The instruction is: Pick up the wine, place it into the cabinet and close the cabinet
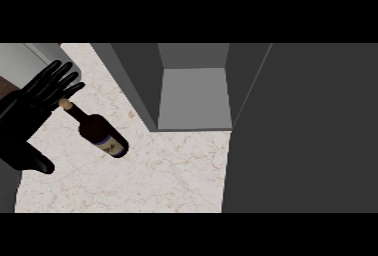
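Wine bottle (pixel 102 133) on marble counter (pixel 162 175), not yet grasped.

Bottle stands left of the open cabinet (pixel 193 95), cork end toward the left hand (pixel 46 92). That hand's fingers are spread and straight, holding nothing; they seem to sit just behind the neck, contact unclear. Cabinet door (pixel 310 130) swung wide, leaving the shelf free for loading. Right hand not visible.

A pale marbled counter (pixel 170 170) with faint reddish veining was seen across the lower left of the view. A dark wine bottle (pixel 100 132) was found standing on it toward nine o'clock, its cork tipped toward eleven o'clock. An open grey cabinet (pixel 192 95) was set on the counter toward twelve o'clock, its door (pixel 303 130) swung out toward three o'clock.
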Motion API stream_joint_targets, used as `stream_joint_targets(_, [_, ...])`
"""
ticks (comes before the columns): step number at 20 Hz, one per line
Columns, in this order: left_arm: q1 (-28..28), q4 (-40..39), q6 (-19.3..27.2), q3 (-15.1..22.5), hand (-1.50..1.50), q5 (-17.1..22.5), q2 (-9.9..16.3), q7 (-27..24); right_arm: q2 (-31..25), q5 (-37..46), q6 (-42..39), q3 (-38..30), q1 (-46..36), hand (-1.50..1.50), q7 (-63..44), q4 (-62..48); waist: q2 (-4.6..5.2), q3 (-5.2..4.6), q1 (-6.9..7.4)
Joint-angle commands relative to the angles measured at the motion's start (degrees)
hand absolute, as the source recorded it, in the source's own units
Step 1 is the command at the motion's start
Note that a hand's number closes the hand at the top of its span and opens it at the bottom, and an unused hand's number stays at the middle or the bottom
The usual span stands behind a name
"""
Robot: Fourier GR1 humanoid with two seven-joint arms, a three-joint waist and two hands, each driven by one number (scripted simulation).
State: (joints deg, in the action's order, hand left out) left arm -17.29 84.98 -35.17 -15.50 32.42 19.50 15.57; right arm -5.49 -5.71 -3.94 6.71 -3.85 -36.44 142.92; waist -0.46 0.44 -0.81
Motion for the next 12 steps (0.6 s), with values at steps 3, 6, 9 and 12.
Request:
stream_joint_targets(3, [0.14, -10.86, -1.52, 2.71, -1.5, -9.27, -2.94, -6.23, 0.44, -2.19, 1.63, 0.92, -2.67, -1.5, -4.8, 5.78, 0.58, -0.52, -0.03])
stream_joint_targets(6, [-0.55, -15.34, -3.53, 1.94, -1.5, -11.89, -2.23, -11.34, -0.91, -6.04, 1.36, -4.59, -2.64, -1.5, -5.66, 7.13, 0.54, -0.49, 0.08])
stream_joint_targets(9, [0.91, -14.33, -4.44, 2.04, -1.5, -10.58, -1.6, -10.26, 0.29, -5.19, -1.3, -2.62, 5.19, -1.5, -0.86, 8.58, 0.39, -0.43, 0.28])
stream_joint_targets(12, [-0.68, -21.51, -8.28, 1.37, -1.5, -12.47, 0.23, -14.45, -0.25, -4.3, -0.31, -2.84, 0.24, -1.5, -3.78, 6.73, 0.49, -0.48, 0.31])
